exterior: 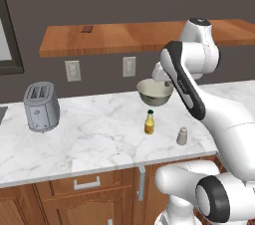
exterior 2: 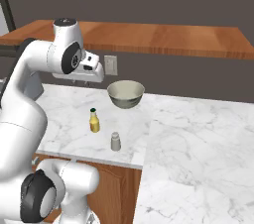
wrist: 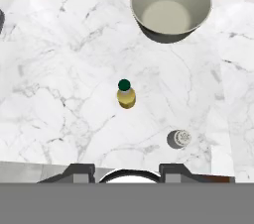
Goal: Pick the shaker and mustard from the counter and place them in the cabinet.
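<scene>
Gripper (exterior 2: 82, 83) hangs high over the counter (exterior: 99, 134), jaws open, holding nothing (tips barely visible). Mustard (wrist: 126, 94) stands upright mid-slab, orange-ish label too small to read; shaker (wrist: 179, 139) near front edge, to its right. Grey bowl (wrist: 171, 5) sits farther back. Cabinet (exterior 2: 163, 37) on dark wall above. Toaster (exterior: 41, 106) at left.

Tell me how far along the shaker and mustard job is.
Nothing is stowed yet. The small grey shaker and yellow mustard bottle both stand on the white marble counter. The open gripper holds nothing. Both must go on the brown wooden cabinet.
</scene>
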You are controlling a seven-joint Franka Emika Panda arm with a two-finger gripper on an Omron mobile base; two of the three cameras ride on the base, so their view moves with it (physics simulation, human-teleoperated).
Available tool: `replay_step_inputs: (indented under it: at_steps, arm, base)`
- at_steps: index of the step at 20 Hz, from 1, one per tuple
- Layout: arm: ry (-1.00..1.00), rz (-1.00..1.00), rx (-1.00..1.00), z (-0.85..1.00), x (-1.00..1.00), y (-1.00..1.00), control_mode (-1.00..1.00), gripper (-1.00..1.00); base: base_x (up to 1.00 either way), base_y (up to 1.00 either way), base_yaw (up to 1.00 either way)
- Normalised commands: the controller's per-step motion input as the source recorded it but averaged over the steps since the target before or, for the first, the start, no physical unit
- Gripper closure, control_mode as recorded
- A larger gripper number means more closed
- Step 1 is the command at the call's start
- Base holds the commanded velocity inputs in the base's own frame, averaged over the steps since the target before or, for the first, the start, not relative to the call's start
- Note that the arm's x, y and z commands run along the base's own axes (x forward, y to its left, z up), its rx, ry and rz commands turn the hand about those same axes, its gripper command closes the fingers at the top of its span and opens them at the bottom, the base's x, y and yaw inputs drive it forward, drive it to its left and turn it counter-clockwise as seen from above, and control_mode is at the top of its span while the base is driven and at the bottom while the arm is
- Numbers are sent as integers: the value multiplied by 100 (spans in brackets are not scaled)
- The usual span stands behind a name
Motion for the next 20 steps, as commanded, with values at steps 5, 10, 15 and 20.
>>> replay_step_inputs:
  at_steps: [5, 10, 15, 20]
  arm:
    - [2, 0, 0, -6, -9, -5, -100, -100]
    - [-3, 0, 3, -24, -32, -29, -100, -100]
    - [-1, 0, 1, -33, -28, -39, -100, -100]
    - [0, 0, 0, -41, -17, -43, -100, -100]
  base:
    - [0, 0, 0]
    - [0, 0, 0]
    - [0, 0, 0]
    - [0, 0, 0]
